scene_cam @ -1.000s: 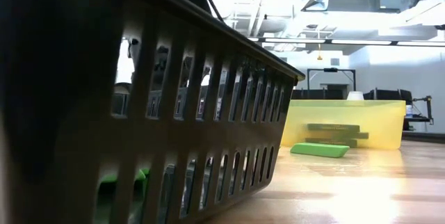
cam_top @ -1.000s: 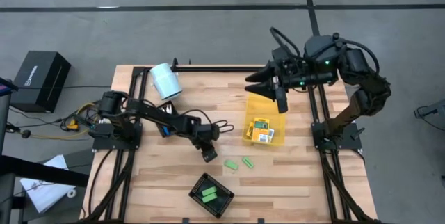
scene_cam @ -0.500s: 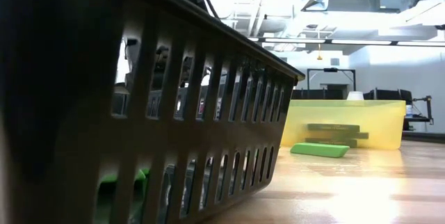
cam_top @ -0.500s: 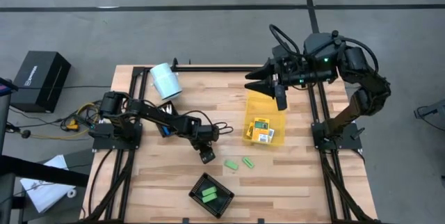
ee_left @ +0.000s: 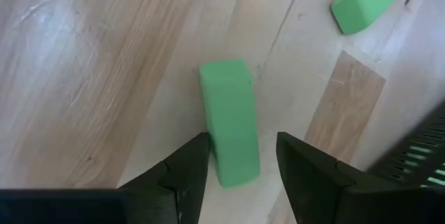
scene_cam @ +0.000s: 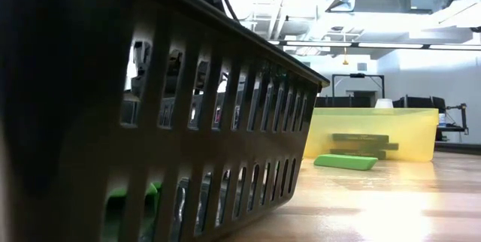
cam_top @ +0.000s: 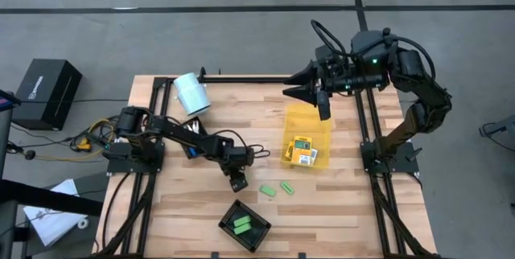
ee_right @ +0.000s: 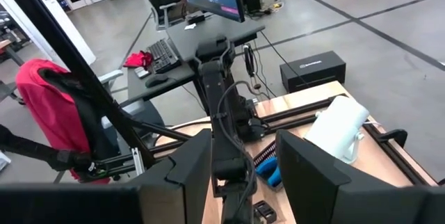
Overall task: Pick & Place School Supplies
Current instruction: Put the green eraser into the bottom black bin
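Low over the middle of the counter (cam_top: 193, 211), the left hand (cam_top: 238, 183) is held with its fingers (ee_left: 184, 175) apart, one on each side of a green piece (ee_left: 229, 130) that lies flat on the wood. Nothing is gripped; the piece is seen between the fingers but is not squeezed. A second green piece (cam_top: 286, 187) lies just beside the first, a bit further right. Nearer the front edge, a black tray (cam_top: 245, 225) is set, and more green pieces (cam_top: 241, 224) are kept in it. To the right, a yellow bin (cam_top: 306, 134) is placed, with yellow-orange packs (cam_top: 302, 150) inside it. Above the far end of that bin, the right hand (cam_top: 291, 92) is held high in the air, with its fingers (ee_right: 184, 175) apart and empty. At the far left of the counter, a pale cylinder (cam_top: 191, 94) is seen lying.
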Controlling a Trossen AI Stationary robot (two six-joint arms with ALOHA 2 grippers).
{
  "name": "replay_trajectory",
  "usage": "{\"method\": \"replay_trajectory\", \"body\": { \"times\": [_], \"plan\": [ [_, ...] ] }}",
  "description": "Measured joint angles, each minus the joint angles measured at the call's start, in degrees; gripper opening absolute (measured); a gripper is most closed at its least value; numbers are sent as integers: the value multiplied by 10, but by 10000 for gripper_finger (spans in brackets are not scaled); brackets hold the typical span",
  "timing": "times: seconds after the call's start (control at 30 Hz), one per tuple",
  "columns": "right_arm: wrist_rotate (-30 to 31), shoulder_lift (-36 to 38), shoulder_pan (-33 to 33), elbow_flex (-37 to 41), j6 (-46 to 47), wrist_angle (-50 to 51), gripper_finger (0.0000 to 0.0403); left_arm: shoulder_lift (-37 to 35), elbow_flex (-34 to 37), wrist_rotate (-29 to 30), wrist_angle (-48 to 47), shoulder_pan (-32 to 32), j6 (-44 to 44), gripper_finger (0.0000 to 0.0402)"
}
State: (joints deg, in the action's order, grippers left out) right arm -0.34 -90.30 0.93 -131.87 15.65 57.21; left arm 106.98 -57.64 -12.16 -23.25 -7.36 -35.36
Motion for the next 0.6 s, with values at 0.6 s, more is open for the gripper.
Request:
{"method": "replay_trajectory", "body": {
  "times": [0.6],
  "plan": [
    [-13,0,26,0,-43,-3,154,8,-2,70,-26,7,-7,132]
  ]
}}
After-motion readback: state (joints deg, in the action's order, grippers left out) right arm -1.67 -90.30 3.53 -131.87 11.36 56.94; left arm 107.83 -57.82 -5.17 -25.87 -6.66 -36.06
